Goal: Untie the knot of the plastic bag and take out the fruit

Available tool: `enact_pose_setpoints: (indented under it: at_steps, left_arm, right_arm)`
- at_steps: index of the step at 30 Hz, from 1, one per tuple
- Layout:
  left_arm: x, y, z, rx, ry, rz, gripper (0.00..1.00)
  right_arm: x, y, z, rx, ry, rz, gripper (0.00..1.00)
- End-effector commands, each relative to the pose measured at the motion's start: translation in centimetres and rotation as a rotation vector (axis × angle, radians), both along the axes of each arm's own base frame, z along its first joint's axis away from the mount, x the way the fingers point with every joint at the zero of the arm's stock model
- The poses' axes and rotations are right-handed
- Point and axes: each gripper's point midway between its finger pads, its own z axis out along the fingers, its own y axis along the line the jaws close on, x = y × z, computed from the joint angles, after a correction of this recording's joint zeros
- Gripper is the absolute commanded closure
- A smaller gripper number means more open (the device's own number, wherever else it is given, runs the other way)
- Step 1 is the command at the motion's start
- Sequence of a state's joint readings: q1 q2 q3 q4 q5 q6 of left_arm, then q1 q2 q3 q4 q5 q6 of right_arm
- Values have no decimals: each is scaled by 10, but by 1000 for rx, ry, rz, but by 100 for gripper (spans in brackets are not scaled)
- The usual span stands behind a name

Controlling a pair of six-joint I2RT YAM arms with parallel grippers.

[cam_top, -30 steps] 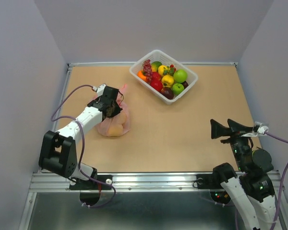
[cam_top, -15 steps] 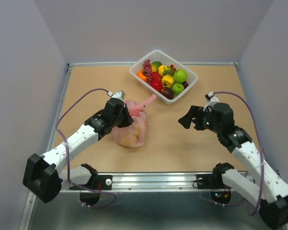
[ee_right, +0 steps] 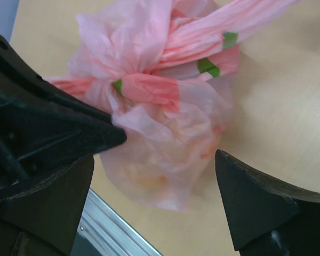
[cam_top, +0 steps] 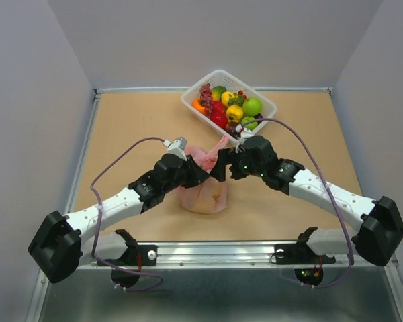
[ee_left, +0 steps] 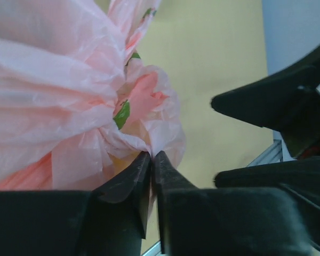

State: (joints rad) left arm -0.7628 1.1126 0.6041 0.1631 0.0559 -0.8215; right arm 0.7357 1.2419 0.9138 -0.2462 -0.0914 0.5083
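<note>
From above, the plastic bag [cam_top: 205, 196] sits mid-surface [cam_top: 121, 121], near the basket [cam_top: 189, 99], with yellowish fruit [cam_top: 200, 200] dim through its film and both arms meeting over it. In the left wrist view, the left tool [ee_left: 151, 154] is clenched on bag film just under the knot [ee_left: 138, 101]. In the right wrist view, the right tool [ee_right: 154, 154] is released and spread wide, the bag between its fingers.

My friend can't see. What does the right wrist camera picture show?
A pink plastic bag fills the middle, its knot facing the camera, with the tan table behind. The open right gripper frames it with black fingers, and the left gripper touches the bag's left side.
</note>
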Motion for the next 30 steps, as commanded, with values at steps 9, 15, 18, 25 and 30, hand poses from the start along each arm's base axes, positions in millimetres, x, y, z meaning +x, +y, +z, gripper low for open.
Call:
enact_pose_setpoints:
  at_steps: [9,15,18,25,30]
  left_arm:
    - [21,42,85,103,-241,165,26]
    - [31,79,98,259,-286,267,15]
    - [37,65,88,318,-257,186,14]
    - [47,27,49,422,-164,3,14]
    - [50,13,25,468,-102,-67,14]
  right_arm:
    - [28,17,40,75,-207,-110,12]
    - [18,37,15,39,-173,-30,13]
    - [16,39,-9,-18,-162,-28,16]
    - [10,23,-70,-103,-153,-60,39]
    - [-1,20,-78,-46,-184,-32,83]
